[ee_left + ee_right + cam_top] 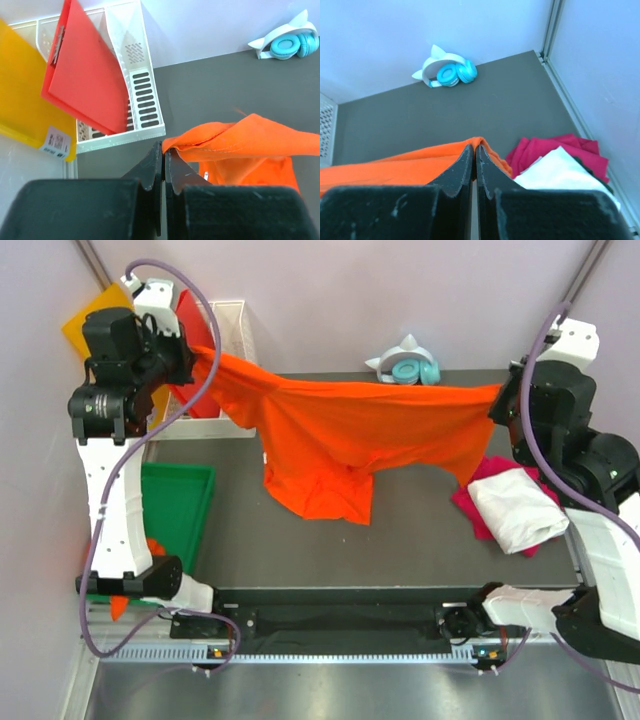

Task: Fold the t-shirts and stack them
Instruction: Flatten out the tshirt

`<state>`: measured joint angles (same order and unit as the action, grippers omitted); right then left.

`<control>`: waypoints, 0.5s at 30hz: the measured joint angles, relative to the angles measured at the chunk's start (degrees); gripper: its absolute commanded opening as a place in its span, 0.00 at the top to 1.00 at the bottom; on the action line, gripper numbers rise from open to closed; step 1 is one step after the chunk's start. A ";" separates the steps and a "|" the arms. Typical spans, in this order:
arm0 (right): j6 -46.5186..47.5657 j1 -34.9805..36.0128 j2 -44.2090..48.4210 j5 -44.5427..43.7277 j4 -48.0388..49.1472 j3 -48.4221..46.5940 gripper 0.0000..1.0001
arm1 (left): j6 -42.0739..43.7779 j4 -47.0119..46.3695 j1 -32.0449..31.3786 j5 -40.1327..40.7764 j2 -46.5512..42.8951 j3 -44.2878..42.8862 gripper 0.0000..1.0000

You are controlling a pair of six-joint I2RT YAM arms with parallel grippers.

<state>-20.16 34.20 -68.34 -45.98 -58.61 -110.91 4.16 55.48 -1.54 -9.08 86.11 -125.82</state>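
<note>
An orange t-shirt (pixel 340 430) hangs stretched in the air between both grippers, its lower part drooping onto the dark table (pixel 420 530). My left gripper (pixel 192 358) is shut on its left corner, the jaws pinching the orange t-shirt's edge (pixel 200 142) at my left gripper's tips (pixel 164 147). My right gripper (pixel 500 400) is shut on the right corner, where the orange t-shirt's cloth (pixel 420 160) folds over my right gripper's tips (pixel 475 149). A folded white t-shirt (pixel 515 508) lies on a magenta-pink t-shirt (pixel 470 502) at the table's right side.
A white rack (pixel 142 95) holding a red board (pixel 87 75) and a yellow-orange board (pixel 20 100) stands at the back left. Teal cat-ear headphones (pixel 408 367) lie at the back edge. A green bin (pixel 175 510) with orange cloth (pixel 155 546) sits at the left.
</note>
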 measured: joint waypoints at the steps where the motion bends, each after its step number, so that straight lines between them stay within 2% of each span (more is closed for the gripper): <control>1: 0.57 0.00 0.74 0.35 -0.26 0.68 1.00 | 0.04 0.39 -0.04 0.24 -1.01 0.70 1.00; 8: 5.42 0.07 5.44 0.55 -2.36 -1.46 1.00 | 0.46 1.84 -0.09 2.60 -11.43 1.99 1.00; 15: 8.28 0.52 8.37 0.24 -0.74 -9.60 1.00 | 0.28 1.42 -0.26 3.02 -18.67 -6.10 1.00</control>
<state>-11.88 34.72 -59.96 -45.74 -59.35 -120.51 4.45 56.90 -1.80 -6.07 67.44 -131.92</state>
